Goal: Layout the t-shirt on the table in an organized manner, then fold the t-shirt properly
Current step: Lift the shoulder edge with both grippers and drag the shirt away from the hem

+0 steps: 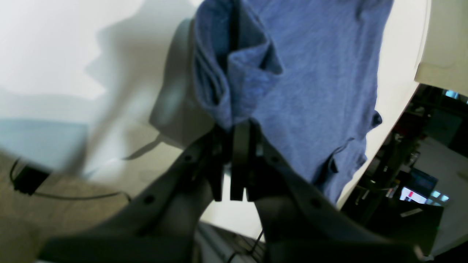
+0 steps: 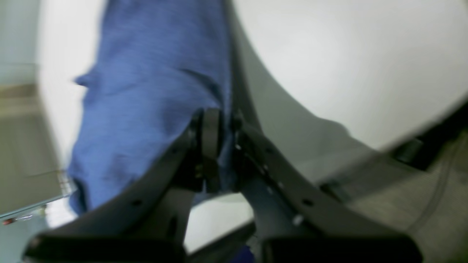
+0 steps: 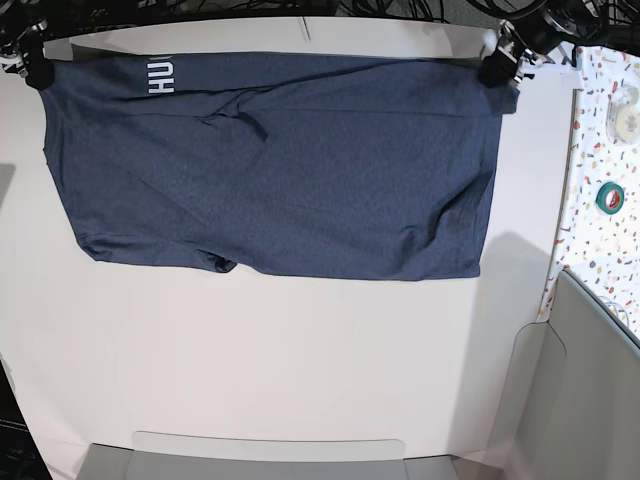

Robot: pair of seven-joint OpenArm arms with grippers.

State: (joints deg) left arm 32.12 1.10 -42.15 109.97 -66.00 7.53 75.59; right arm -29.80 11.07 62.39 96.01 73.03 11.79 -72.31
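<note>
The t-shirt [image 3: 280,170], dark heathered blue, is spread wide across the far half of the white table [image 3: 300,360]. White letters "HU" [image 3: 160,75] show near its far-left corner. My right gripper [image 3: 35,65] is shut on the shirt's far-left corner. My left gripper [image 3: 497,62] is shut on the far-right corner, and the far edge runs taut between them. In the left wrist view, the left gripper [image 1: 239,128] pinches a bunched fold of the t-shirt [image 1: 310,80]. The right wrist view shows the right gripper [image 2: 215,124] clamped on the t-shirt's [image 2: 146,91] edge.
A speckled strip [image 3: 590,230] runs along the right side, carrying a green tape roll [image 3: 610,197] and a white roll [image 3: 627,118]. Grey panels [image 3: 590,380] stand at the near right and along the near edge. Dark cables lie beyond the table's far edge.
</note>
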